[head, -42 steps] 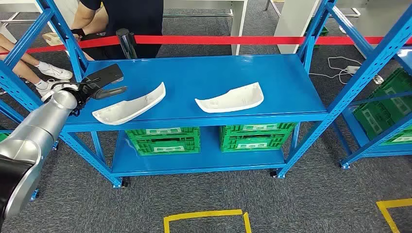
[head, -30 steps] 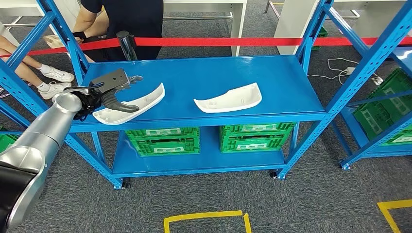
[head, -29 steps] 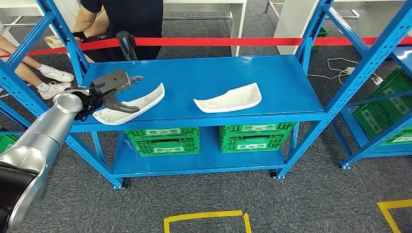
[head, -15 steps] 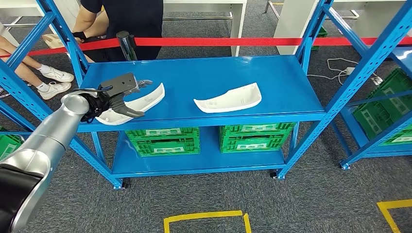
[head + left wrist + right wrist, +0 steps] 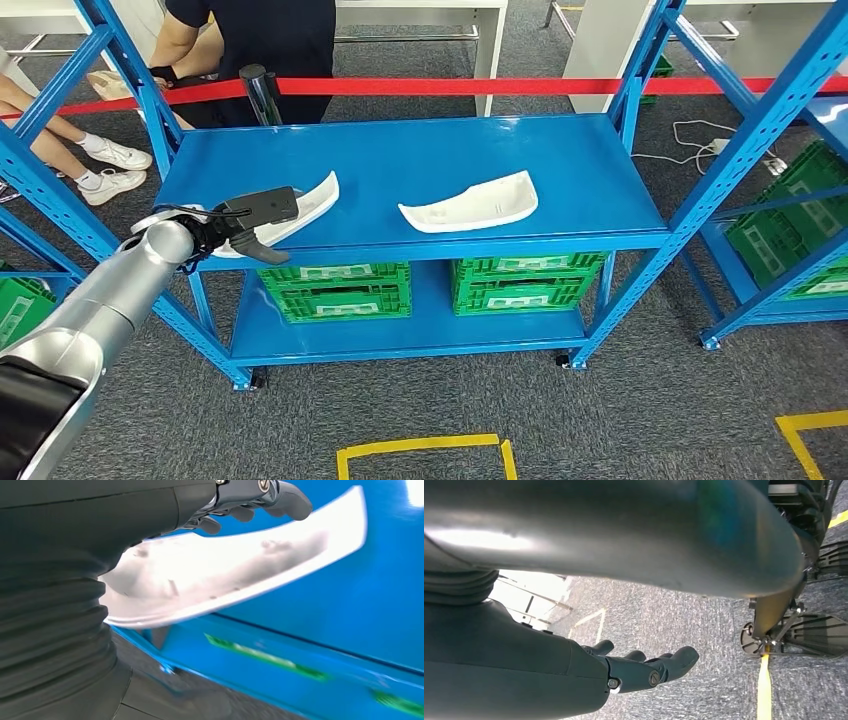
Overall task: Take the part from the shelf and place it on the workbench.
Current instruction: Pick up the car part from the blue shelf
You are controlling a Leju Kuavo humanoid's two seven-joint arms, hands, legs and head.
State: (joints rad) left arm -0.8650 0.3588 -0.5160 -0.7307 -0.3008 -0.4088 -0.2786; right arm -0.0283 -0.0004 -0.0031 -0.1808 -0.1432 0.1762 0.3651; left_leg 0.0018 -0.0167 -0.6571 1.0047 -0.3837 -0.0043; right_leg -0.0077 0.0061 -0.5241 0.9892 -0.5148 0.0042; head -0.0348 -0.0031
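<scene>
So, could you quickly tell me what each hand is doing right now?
Left hand: open over the near end of the left white part on the shelf.
Right hand: open, holding nothing, hanging over the floor.

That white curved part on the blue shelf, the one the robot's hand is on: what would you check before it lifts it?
1. Left hand over the near end of the left white part: ok.
2. Fingers wrapped over the part's edge: not ok, still stretched out above it in the left wrist view; thumb underneath: cannot tell.
3. Part lifted off the blue shelf: not ok, it seems to rest there.
4. Second white part well apart from the grasp: ok.
5. Right hand holds nothing, fingers apart, hanging over the floor: ok.
6. Person behind the red tape: ok.
</scene>
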